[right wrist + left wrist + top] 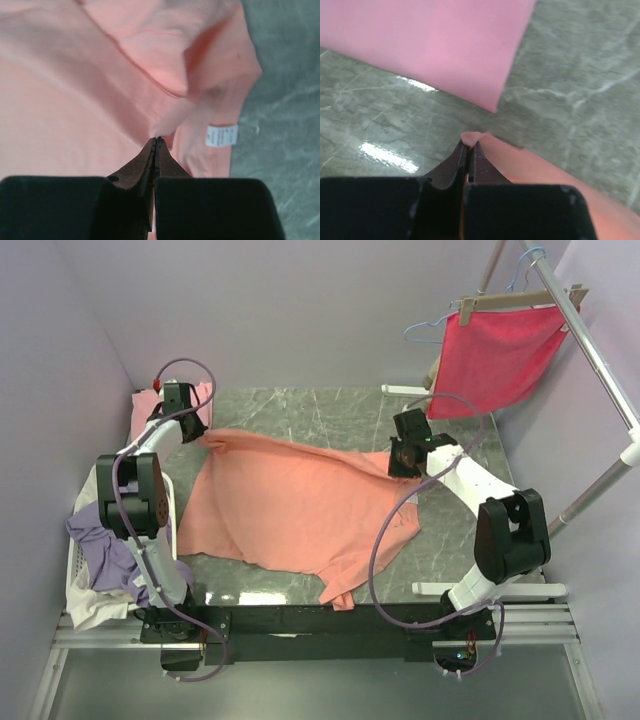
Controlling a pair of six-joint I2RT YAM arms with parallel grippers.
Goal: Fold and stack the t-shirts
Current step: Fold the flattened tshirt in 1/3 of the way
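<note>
Left gripper [470,143], right gripper [156,141] pinch salmon t-shirt [290,510]; grey marble table [300,405], lilac walls [300,310].

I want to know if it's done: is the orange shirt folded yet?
Not folded. The orange shirt lies spread and rumpled across the table.

We find nothing legible anywhere. The only label we see is a small white tag [221,135] on the salmon-orange t-shirt [75,100], in the right wrist view; it carries faint grey print, too blurred for us to read.
</note>
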